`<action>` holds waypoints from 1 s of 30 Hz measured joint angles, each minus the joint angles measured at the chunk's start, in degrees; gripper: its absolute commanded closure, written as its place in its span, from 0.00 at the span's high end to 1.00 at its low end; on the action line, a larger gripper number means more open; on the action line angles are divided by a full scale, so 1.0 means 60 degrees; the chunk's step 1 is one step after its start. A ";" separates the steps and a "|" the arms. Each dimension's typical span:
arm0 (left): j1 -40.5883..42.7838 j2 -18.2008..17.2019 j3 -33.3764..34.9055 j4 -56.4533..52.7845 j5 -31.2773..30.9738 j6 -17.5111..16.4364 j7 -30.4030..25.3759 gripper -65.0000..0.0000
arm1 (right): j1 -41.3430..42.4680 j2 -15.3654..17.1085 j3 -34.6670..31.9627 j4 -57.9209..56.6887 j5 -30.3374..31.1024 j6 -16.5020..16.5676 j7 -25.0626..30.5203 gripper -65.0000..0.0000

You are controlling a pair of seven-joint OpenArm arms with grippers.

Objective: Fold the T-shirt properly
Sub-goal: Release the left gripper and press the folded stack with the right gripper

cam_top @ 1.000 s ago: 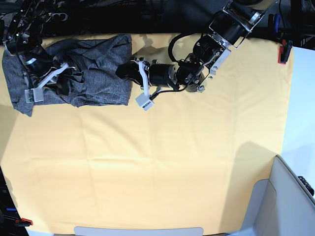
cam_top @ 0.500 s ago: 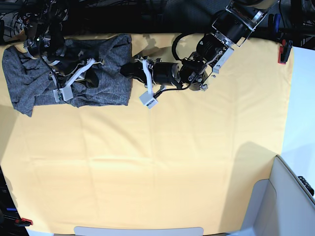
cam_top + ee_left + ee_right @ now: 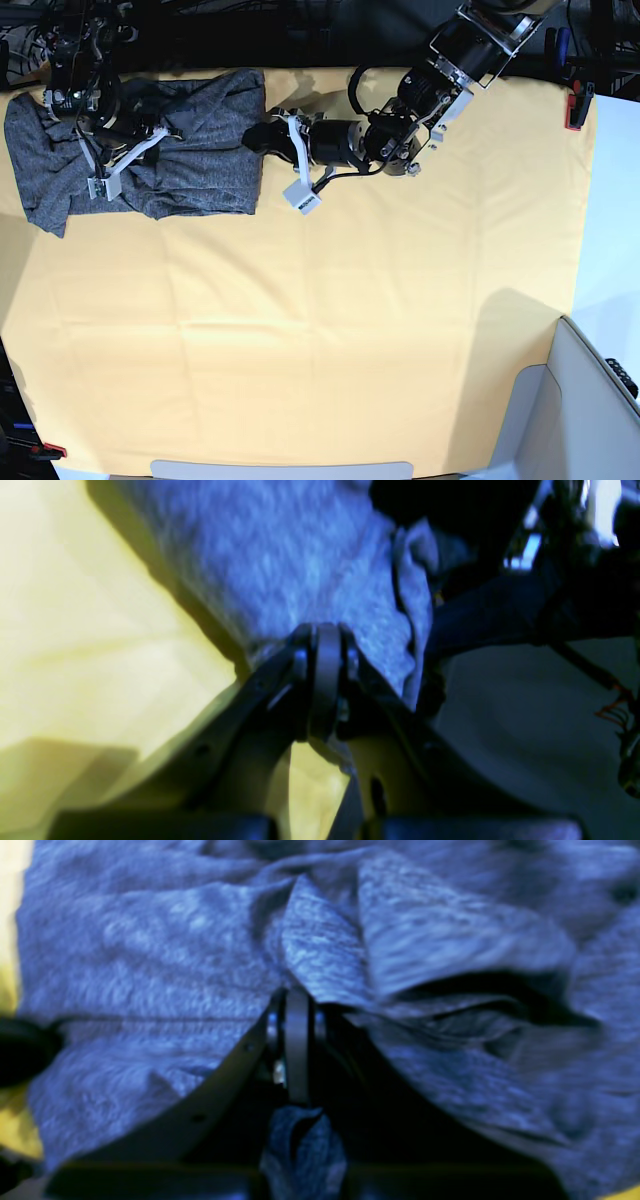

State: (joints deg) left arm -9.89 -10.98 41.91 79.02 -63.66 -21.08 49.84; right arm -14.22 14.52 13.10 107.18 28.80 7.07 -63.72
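Note:
The charcoal-grey T-shirt (image 3: 190, 150) lies bunched and creased at the far left of the yellow table cloth (image 3: 330, 300). My right gripper (image 3: 166, 138) is over the shirt's middle. In the right wrist view, this gripper (image 3: 298, 1001) is shut on a raised fold of the T-shirt (image 3: 325, 950), with cloth hanging between the fingers. My left gripper (image 3: 253, 138) is at the shirt's right edge. In the left wrist view, that gripper (image 3: 325, 636) is shut on the hem of the T-shirt (image 3: 300, 570) just above the yellow cloth (image 3: 75, 630).
A red clamp (image 3: 577, 108) holds the cloth at the far right edge, and another red clamp (image 3: 50, 452) sits at the near left corner. A grey-white bin (image 3: 590, 400) stands at the lower right. Dark equipment lines the far edge.
My right gripper has moved right and toward the far edge, dragging a fold of the shirt with it. The left gripper barely moved, staying at the shirt's right edge.

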 measured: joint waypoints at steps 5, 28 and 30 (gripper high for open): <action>-0.0047 0.0000 0.0000 0.0000 0.0004 0.0004 -0.0015 0.00 | 0.0331 -0.0044 0.0259 0.0437 -0.1067 -0.0346 0.0015 0.00; 0.0149 0.0004 -0.0004 0.0000 0.0011 0.0004 -0.0036 0.00 | -0.0186 -0.0237 0.0259 0.1446 0.1515 -0.0310 -0.0055 0.00; 0.0146 -0.0004 -0.0004 0.0000 0.0015 0.0004 -0.0040 0.00 | -0.0335 -0.0237 0.0259 0.1392 0.1515 -0.0295 -0.0102 0.00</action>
State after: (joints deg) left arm -9.02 -11.00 41.89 79.02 -63.57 -21.06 49.60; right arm -16.23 13.10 14.66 115.52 37.89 5.30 -64.34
